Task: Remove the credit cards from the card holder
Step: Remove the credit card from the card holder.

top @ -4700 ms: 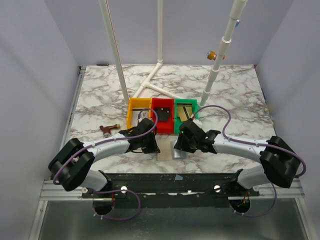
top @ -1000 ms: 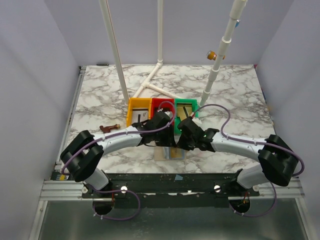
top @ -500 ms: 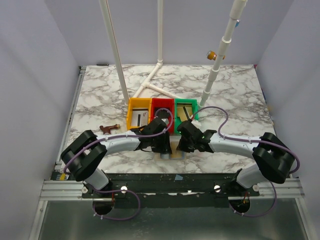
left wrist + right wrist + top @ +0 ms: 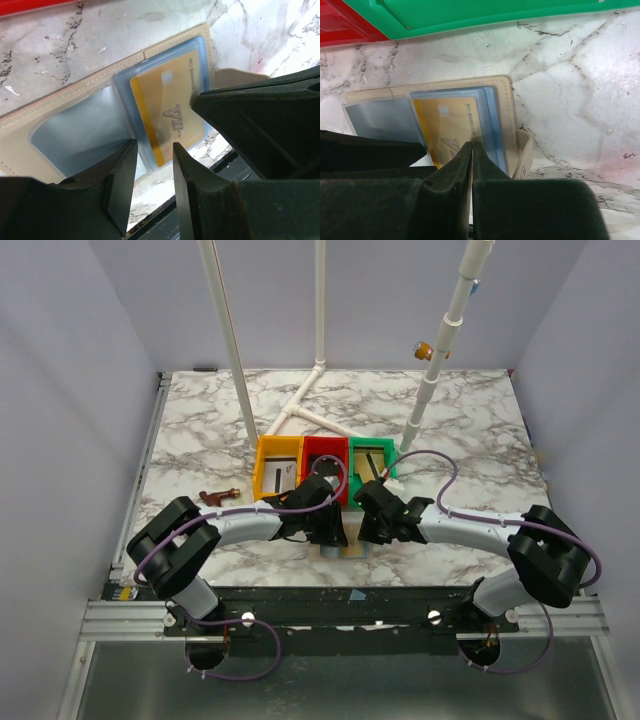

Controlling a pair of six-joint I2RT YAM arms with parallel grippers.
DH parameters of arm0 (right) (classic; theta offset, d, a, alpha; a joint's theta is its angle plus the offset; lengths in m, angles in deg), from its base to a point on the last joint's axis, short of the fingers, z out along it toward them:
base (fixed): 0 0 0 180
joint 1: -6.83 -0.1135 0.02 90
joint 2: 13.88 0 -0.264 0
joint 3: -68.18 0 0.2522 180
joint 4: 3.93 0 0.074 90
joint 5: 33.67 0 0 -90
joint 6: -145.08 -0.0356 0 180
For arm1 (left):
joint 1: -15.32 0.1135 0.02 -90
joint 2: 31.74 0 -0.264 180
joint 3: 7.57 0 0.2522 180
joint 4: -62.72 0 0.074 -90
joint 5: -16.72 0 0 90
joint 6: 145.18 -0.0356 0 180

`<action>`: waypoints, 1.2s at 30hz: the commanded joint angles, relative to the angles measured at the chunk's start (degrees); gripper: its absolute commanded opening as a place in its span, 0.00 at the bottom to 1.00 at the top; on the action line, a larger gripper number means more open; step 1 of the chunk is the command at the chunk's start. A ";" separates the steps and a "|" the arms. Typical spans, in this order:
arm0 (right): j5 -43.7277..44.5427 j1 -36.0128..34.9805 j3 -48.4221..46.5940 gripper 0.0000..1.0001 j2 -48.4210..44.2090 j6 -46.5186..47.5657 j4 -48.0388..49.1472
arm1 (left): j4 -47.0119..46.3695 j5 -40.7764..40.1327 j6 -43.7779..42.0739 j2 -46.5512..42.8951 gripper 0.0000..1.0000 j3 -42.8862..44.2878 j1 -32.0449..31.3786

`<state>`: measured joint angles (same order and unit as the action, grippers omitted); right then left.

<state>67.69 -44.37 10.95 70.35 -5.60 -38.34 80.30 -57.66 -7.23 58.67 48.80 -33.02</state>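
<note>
Gold-tan glossy credit card (image 4: 165, 115), judged thin, stiff and slippery, lies sleeved in the open tan card holder (image 4: 75, 92) on the marble worktop (image 4: 560, 75), best pinched at its near short edge between the slightly parted, empty left end effector (image 4: 152, 150), while the closed right end effector (image 4: 471, 147) touches the holder.

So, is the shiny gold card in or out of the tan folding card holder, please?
In: the shiny gold card lies under a clear sleeve of the tan folding card holder, spread open.
</note>
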 commanded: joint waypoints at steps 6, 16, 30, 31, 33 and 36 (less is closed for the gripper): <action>2.62 -0.03 -1.14 0.08 0.36 1.44 -3.15 | -1.00 1.18 0.01 1.15 0.36 -0.12 0.28; 3.60 -0.65 -2.80 0.12 0.91 2.22 -4.62 | -0.91 1.09 -0.15 1.30 0.36 0.04 0.35; 3.14 -2.79 -3.06 0.12 3.94 2.03 -3.54 | -0.99 1.39 -0.40 2.08 0.35 0.54 0.35; 3.15 -3.09 -3.29 0.12 4.29 2.03 -3.53 | -1.08 1.48 -0.34 2.34 0.35 0.54 0.35; 3.12 -3.45 -3.67 0.11 4.99 1.79 -3.45 | -1.25 1.61 -0.18 2.36 0.34 0.54 0.35; 3.38 -3.64 -3.67 0.10 5.66 1.35 -3.66 | -1.13 1.56 0.02 2.21 0.33 0.42 0.35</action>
<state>70.14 -47.13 7.55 73.49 -3.75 -41.33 79.45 -56.75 -7.12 59.67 48.83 -32.71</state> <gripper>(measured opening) 0.111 0.339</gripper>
